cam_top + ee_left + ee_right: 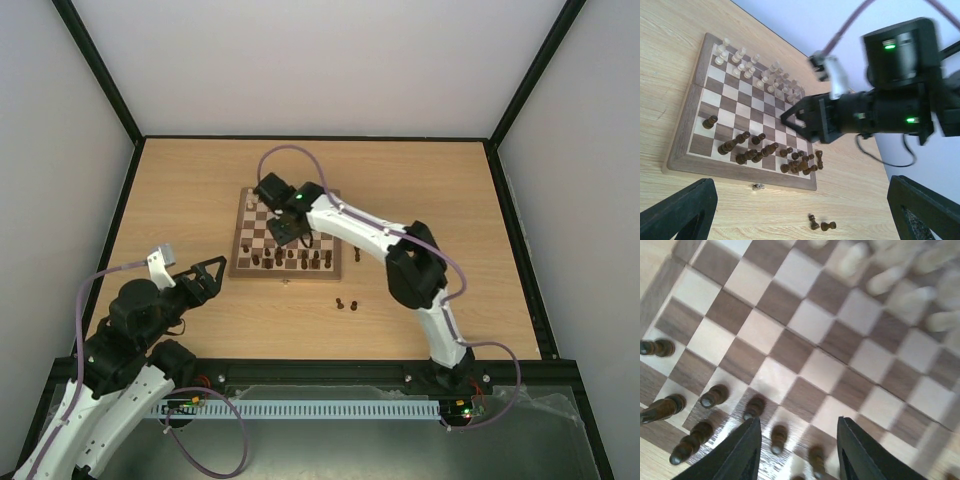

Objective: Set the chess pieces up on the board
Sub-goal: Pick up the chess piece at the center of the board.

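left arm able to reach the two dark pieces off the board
Probably yes: the two dark pieces sit on bare table, the left gripper is open, and the right arm is over the board, not between.

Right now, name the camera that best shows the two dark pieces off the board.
Left wrist: the two dark pieces appear largest, shapes visible, just off the board. Top external shows them as tiny specks. Right wrist misses them.

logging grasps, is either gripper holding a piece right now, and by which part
Nothing is held. The right gripper is open over the board, a dark piece free below it; the left gripper is open and empty.
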{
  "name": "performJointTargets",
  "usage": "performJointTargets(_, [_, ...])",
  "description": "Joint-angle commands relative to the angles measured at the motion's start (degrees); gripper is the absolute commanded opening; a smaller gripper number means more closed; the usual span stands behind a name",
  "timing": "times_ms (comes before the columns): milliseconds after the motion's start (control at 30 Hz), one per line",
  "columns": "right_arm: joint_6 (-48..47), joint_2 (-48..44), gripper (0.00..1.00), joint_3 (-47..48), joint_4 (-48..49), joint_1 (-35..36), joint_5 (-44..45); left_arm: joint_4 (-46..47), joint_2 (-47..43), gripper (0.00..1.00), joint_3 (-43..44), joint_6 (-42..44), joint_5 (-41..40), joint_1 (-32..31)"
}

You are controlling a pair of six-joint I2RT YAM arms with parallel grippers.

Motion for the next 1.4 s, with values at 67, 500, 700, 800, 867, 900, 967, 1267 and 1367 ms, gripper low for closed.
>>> performJointTargets(67, [2.2,-15.2,0.47,-10.7,4.2,-4.0,6.6,2.1,1.1,0.96,-0.4,0.5,0.8,-0.1])
performJointTargets(500, [7.1,-26.5,0.47,-36.0,8.8,-13.7,2.9,4.5,4.4,0.96,-1.0,1.7,2.6,-0.2])
performJointTargets(700, [11.3,-37.0,0.46,-49.3,8.4,-11.0,-0.5,4.6,5.8,0.97,-0.8,2.8,3.3,-0.2])
performJointTargets(800, [14.5,-41.6,0.46,-54.6,6.8,-7.3,-0.3,4.9,5.7,0.97,-1.2,3.0,3.5,-0.2])
performJointTargets(867, [16.8,-43.9,0.48,-58.5,7.0,-4.6,-1.3,5.4,5.7,0.97,-1.7,3.0,3.7,-0.2])
performJointTargets(900, [17.7,-44.4,0.49,-59.8,7.6,-3.3,-2.4,5.6,5.6,0.97,-2.0,2.9,3.9,-0.2])
performJointTargets(967, [18.9,-44.1,0.49,-61.6,8.3,-0.4,-3.2,6.2,5.7,0.97,-2.7,2.8,4.3,-0.2])
performJointTargets(1267, [19.7,-40.6,0.41,-62.9,11.2,2.2,-3.0,5.9,5.1,0.98,-3.0,2.5,4.7,-0.2])
performJointTargets(1367, [19.2,-39.4,0.36,-62.5,11.8,2.2,-3.5,5.6,4.8,0.98,-2.9,2.3,4.5,-0.2])
